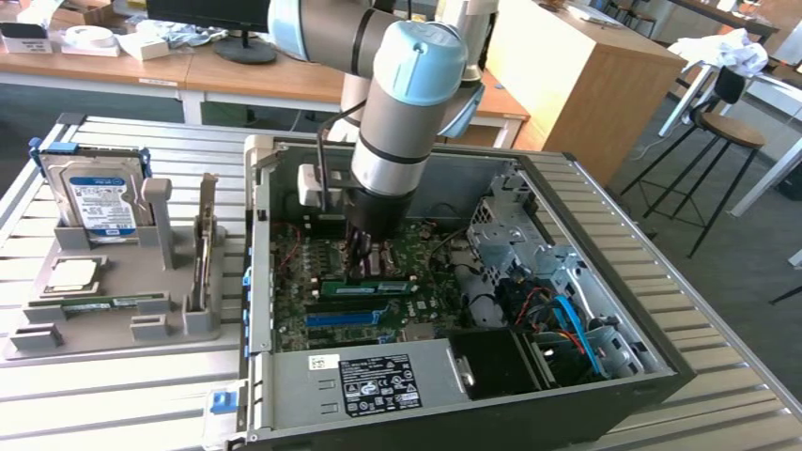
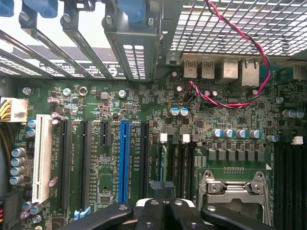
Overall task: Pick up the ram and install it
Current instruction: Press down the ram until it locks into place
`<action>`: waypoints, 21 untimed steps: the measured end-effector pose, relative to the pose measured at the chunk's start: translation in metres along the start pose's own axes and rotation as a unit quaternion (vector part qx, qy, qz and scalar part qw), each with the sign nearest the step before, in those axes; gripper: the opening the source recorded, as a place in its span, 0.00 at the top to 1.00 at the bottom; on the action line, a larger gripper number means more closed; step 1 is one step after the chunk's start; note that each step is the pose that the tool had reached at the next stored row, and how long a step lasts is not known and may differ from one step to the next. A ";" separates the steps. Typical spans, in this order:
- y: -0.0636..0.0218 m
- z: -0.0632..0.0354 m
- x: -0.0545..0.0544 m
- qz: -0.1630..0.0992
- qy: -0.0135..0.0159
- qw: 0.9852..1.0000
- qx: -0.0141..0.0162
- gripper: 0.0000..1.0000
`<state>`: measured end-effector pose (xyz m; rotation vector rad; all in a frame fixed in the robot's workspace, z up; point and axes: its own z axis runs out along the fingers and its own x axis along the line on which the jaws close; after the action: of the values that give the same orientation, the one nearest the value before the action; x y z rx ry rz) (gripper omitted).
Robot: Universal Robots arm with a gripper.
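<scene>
Gripper (image 1: 371,252): low inside the open case (image 1: 652,376), just above the motherboard (image 2: 96,96); fingers (image 2: 152,211) together, holding nothing.
Ram (image 1: 367,287): seated flat in a slot on the motherboard, just under the gripper.
Second ram (image 1: 206,240): lengthwise in the grey holder (image 1: 75,329), in front of the processor.

I saw a big open computer case (image 1: 602,376) on the metal table (image 1: 113,404). Inside was a green board (image 2: 230,120) with a blue slot (image 2: 124,163), a white slot (image 2: 42,163) and a red and black wire (image 2: 249,48). A grey tray (image 1: 75,319) held a hard drive (image 1: 103,202) beside the case.
</scene>
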<state>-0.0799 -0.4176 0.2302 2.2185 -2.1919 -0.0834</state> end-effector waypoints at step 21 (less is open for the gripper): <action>-0.0002 0.0000 -0.004 0.000 0.000 1.000 0.000 0.90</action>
<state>-0.0797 -0.4134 0.2303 2.2181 -2.1918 -0.0843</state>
